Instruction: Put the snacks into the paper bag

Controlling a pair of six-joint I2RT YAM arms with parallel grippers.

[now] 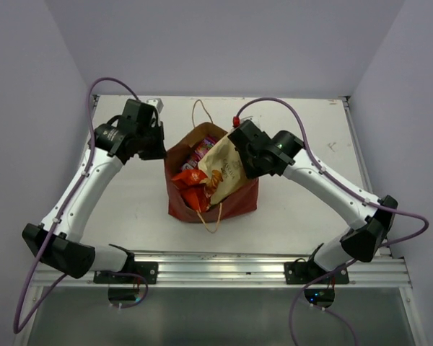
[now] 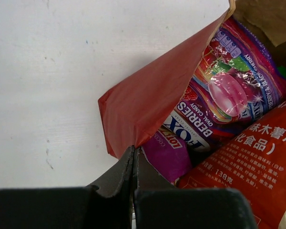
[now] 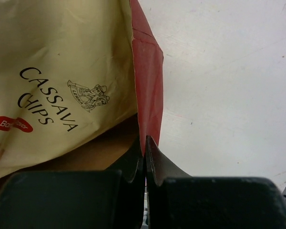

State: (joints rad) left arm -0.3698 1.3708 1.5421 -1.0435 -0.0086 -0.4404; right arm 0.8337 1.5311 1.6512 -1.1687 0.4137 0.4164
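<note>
The reddish-brown paper bag (image 1: 231, 205) stands upright mid-table, its mouth held wide. My left gripper (image 1: 162, 148) is shut on its left rim, and the left wrist view shows the fingertips (image 2: 135, 149) pinching the bag wall (image 2: 143, 105). My right gripper (image 1: 239, 144) is shut on the right rim, the red paper (image 3: 150, 81) clamped at its tips (image 3: 145, 139). Snacks lie inside: a beige cassava chips packet (image 1: 224, 169) (image 3: 62, 71) sticking out, an orange-red packet (image 1: 190, 184) (image 2: 248, 162), a purple berry candy pack (image 2: 219, 100) and a smaller purple pack (image 2: 169, 152).
Thin string handles loop out behind the bag (image 1: 198, 108) and in front of it (image 1: 213, 220). A metal rail (image 1: 224, 263) carrying the arm bases runs along the near edge. White walls close in the table on the left, the back and the right.
</note>
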